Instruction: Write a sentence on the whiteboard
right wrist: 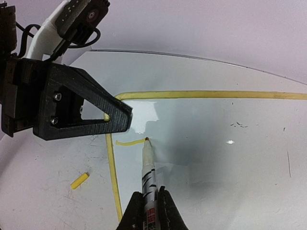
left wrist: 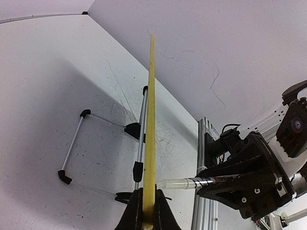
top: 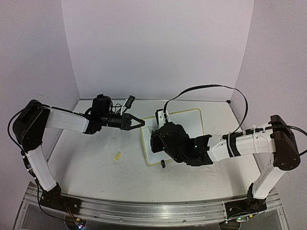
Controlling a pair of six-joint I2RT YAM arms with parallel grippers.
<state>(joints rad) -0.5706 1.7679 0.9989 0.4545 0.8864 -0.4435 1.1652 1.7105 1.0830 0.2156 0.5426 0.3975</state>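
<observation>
Top view: the round-cornered whiteboard (top: 189, 122) sits mid-frame, with the left gripper (top: 140, 123) at its upper-left corner and the right gripper (top: 156, 140) over its left part. Left wrist: matte black fingers clamp the board's thin yellow rim (seen edge-on, bottom centre). Right wrist: fingers at bottom centre pinch a slim white pen (right wrist: 148, 177), its tip touching the glossy board beside a short yellow stroke (right wrist: 129, 142)

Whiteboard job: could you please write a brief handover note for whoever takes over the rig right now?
Left gripper: shut on the whiteboard at its left rim.
Right gripper: shut on the pen, tip on the board near that gripped edge.
Done: one short yellow stroke, ending at the tip.
Left: practically all the writing.
The yellow cap lies on the table, left of the board.
</observation>
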